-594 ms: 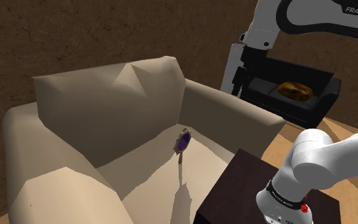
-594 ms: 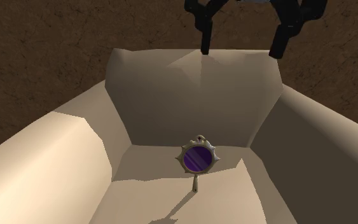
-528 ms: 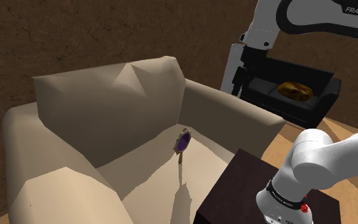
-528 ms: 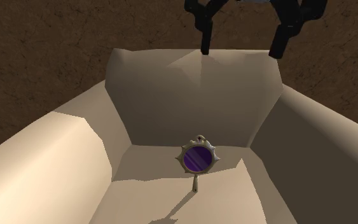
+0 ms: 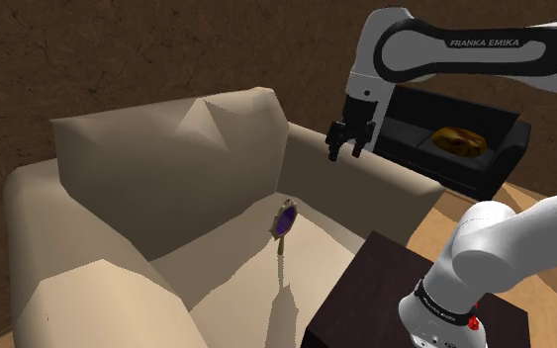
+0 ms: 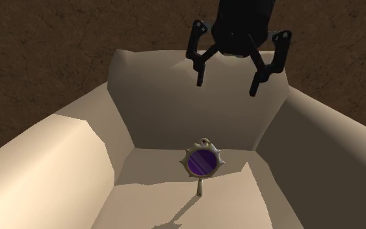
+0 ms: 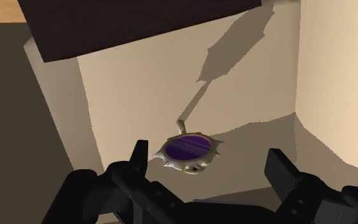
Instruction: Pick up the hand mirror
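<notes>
1. Armchair (image 5: 98,198): beige, with a high backrest and two thick armrests. These three walls enclose the seat like a well, open only at the front edge. In the shoulder view, the front corner of the seat borders the stand (image 5: 365,287), a dark box.

2. Arm (image 5: 464,49): white with dark joints. It reaches from the stand across the armrest on the shoulder view's right. The upper link carries the lettering "FRANKA EMIKA" (image 5: 486,43).

3. Black sofa (image 5: 464,148): set beyond the armchair's armrest on the shoulder view's right, against the brown wall. It holds one round golden-brown object (image 5: 456,139) on its seat.

4. Gripper (image 5: 345,151): all black, pointing down, fingers spread wide with nothing between them. In the second exterior view it (image 6: 227,88) hangs in front of the backrest, well above the seat.

5. Hand mirror (image 5: 285,219): located at the rear of the seat, near the foot of the backrest. The round purple glass (image 6: 203,161) sits in a spiked pale frame. The thin handle points toward the front edge. The mirror is apart from both armrests. In the wrist view it (image 7: 186,148) lies below the fingertips (image 7: 139,153), untouched.
</notes>
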Controlling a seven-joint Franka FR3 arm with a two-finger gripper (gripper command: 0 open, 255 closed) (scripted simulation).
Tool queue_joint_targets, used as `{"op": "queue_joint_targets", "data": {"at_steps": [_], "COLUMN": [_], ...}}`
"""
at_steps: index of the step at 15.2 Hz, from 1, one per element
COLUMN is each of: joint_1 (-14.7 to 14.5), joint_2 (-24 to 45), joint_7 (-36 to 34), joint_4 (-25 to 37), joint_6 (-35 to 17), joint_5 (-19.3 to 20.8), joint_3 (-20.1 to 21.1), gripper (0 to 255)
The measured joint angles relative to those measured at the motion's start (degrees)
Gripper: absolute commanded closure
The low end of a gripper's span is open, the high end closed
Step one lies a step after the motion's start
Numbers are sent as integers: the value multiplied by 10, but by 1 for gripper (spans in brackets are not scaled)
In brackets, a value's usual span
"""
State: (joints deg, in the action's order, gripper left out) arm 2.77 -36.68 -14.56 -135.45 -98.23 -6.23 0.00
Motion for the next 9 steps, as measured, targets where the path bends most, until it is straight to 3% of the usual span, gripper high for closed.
{"op": "queue_joint_targets", "data": {"at_steps": [9], "joint_1": [36], "joint_2": [157], "joint_7": [-122], "joint_4": [-18], "joint_6": [-149], "joint_5": [-55], "joint_3": [1], "gripper": [0]}}
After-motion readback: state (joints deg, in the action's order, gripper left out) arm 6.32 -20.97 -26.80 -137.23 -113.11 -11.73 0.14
